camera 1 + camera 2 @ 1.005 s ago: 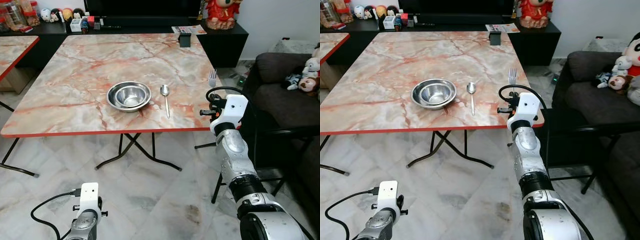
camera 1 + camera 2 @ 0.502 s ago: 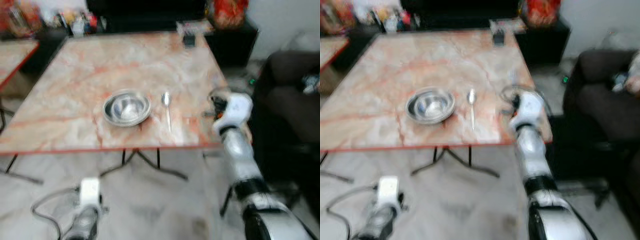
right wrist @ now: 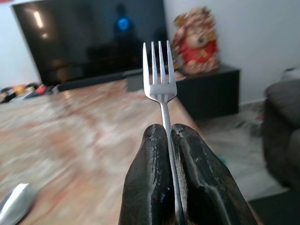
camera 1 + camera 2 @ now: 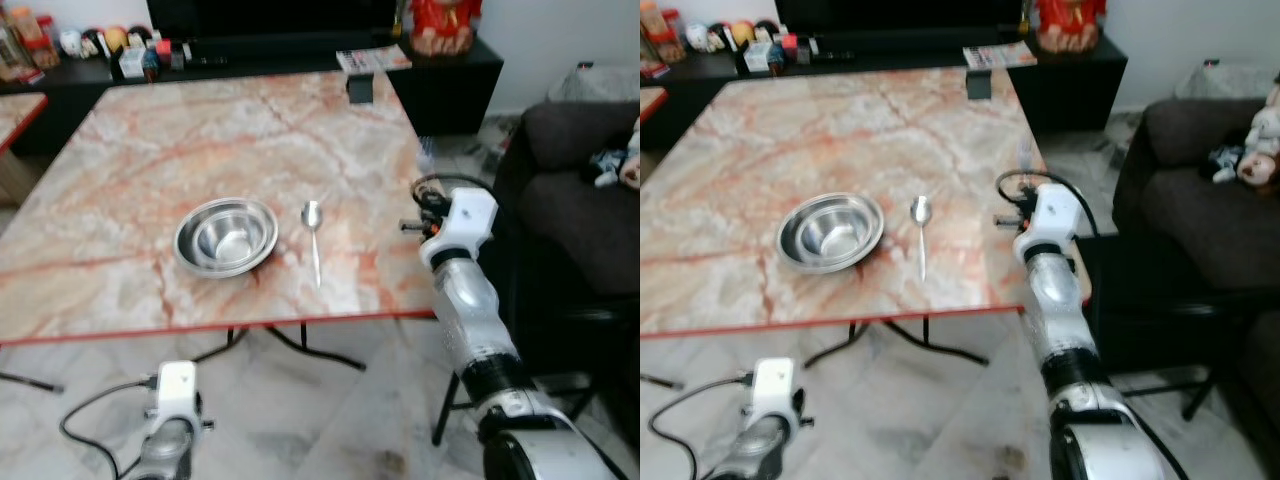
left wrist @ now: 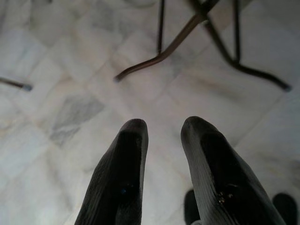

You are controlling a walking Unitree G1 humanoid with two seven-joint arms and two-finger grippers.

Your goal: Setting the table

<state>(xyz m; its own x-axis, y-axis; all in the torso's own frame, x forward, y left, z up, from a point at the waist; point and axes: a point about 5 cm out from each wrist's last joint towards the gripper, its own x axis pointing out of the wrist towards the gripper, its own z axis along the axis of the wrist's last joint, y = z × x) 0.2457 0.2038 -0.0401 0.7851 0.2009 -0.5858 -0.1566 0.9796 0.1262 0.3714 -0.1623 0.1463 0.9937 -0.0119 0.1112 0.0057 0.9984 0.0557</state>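
We count one marble tabletop (image 4: pixel 150 150), with the corner of a second one (image 4: pixel 15 108) at the far left. On it sit two steel bowls (image 4: pixel 226 235), nested one inside the other, one spoon (image 4: pixel 314 235) and one small dark box (image 4: pixel 360 89). There is one fork (image 3: pixel 161 84), pinched in the right claw (image 3: pixel 169 140). We count two claws in all; the left claw (image 5: pixel 164 140) hangs over the floor.

Silver fork (image 3: pixel 160 70) upright, nested bowls (image 4: pixel 226 235), spoon (image 4: pixel 313 228) beside
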